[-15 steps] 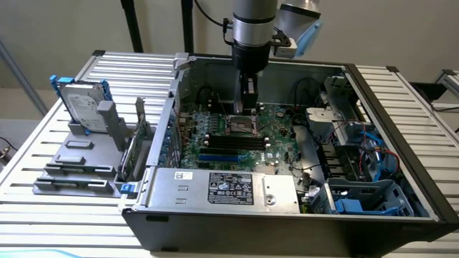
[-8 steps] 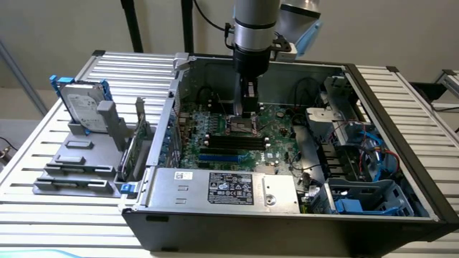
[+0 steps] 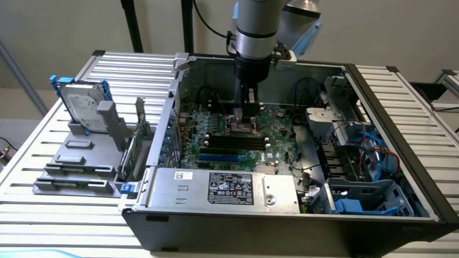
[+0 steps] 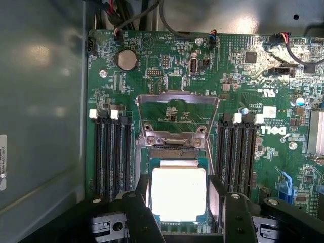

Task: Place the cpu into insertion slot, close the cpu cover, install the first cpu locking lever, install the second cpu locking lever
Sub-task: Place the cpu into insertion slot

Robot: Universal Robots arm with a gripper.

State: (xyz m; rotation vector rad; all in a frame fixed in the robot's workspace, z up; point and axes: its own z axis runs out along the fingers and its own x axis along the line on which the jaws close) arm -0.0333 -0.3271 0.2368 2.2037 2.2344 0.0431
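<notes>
The exterior view looks down from afar into the open black metal computer case (image 3: pixel 287 228), its green circuit board (image 3: pixel 278 117) toward twelve o'clock; the wrist view faces that shared board closely, squarely.

In the wrist view glare bleaches the cpu (image 4: pixel 178 195) to blank white, so no marking can be read. It covers nearly all of the insertion slot (image 4: pixel 173 152). The gripper (image 4: pixel 182 202), itself cut off by the picture's edge, flanks the cpu's left and right sides. Whether the cpu is seated or just above the slot cannot be told. In the exterior view both are too small and too covered by the gripper to make out.
</notes>
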